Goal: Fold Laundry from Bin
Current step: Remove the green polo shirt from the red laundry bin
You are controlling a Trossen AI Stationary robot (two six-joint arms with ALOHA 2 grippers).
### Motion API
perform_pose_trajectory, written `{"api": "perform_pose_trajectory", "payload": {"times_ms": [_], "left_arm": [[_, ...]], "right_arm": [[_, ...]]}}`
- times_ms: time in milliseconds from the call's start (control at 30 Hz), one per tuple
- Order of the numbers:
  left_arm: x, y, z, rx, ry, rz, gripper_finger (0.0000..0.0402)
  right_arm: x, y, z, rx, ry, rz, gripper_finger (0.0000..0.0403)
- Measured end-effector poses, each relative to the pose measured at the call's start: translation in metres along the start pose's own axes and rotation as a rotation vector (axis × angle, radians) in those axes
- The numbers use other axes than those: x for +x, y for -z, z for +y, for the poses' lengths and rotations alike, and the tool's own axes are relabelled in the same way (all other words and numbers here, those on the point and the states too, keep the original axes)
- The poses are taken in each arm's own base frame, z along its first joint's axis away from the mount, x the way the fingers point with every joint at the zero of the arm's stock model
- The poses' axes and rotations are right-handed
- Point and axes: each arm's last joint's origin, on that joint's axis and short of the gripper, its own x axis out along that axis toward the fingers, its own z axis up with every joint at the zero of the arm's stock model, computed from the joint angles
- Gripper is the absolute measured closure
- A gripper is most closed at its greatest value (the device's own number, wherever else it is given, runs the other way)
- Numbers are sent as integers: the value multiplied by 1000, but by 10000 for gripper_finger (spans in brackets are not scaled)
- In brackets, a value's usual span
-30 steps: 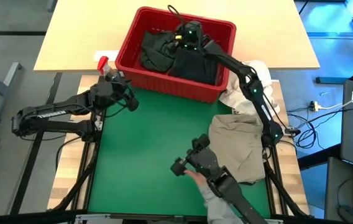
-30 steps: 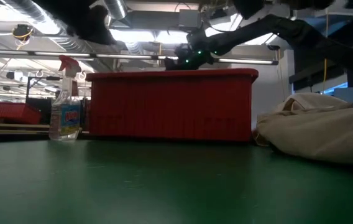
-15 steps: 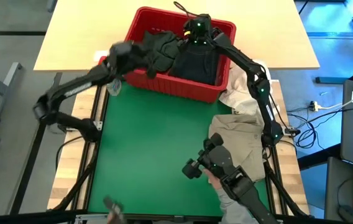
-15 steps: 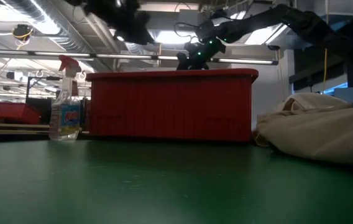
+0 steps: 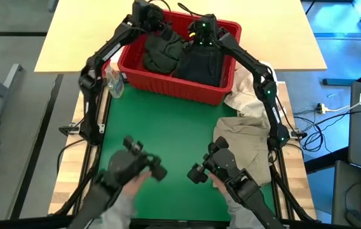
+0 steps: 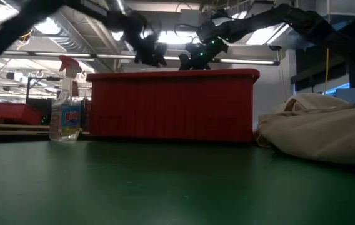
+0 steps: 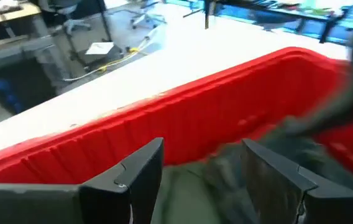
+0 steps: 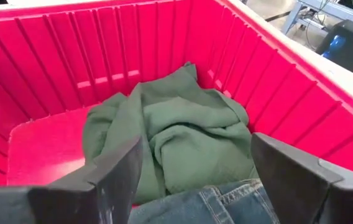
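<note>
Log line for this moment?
left gripper: open, over bin | right gripper: open, over green garment | beige garment: on mat

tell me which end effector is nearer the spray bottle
Left. The left end effector hangs over the bin's far left corner, the side where the spray bottle stands; the right end effector is farther right.

Even overhead light, with backlit gloom at table level and motion smear on one wrist.

From above, lighting is flat and soft-shadowed. The level view is dim, its ceiling lights (image 6: 52,26) glaring white behind silhouetted arms, and the green mat (image 6: 165,187) up close is out of focus. The left wrist view is streaked with blur across the red bin (image 7: 226,118); the right wrist view is bright and crisp.
</note>
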Motion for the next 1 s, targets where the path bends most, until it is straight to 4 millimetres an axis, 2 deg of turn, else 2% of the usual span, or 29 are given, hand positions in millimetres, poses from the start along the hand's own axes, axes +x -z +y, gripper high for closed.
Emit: {"api": "perform_pose_trajectory", "payload": {"times_ms": [133, 267, 400, 600, 733, 1000], "left_arm": [[38, 17, 22, -39, -41, -17, 195], [65, 44, 36, -102, -40, 23, 195], [91, 76, 42, -121, -40, 99, 195], [122, 119, 40, -162, -2, 194, 195], [129, 138, 41, -176, -4, 279, 195], [125, 151, 40, -137, -20, 397, 195]], "right_arm": [[0, 2, 0, 2, -4, 21, 107], [0, 3, 1, 3, -7, 34, 107], [0, 4, 1, 4, -8, 43, 106], [0, 6, 1, 6, -12, 61, 107], [0, 8, 2, 8, -15, 80, 107], [0, 8, 2, 8, -16, 80, 107]]}}
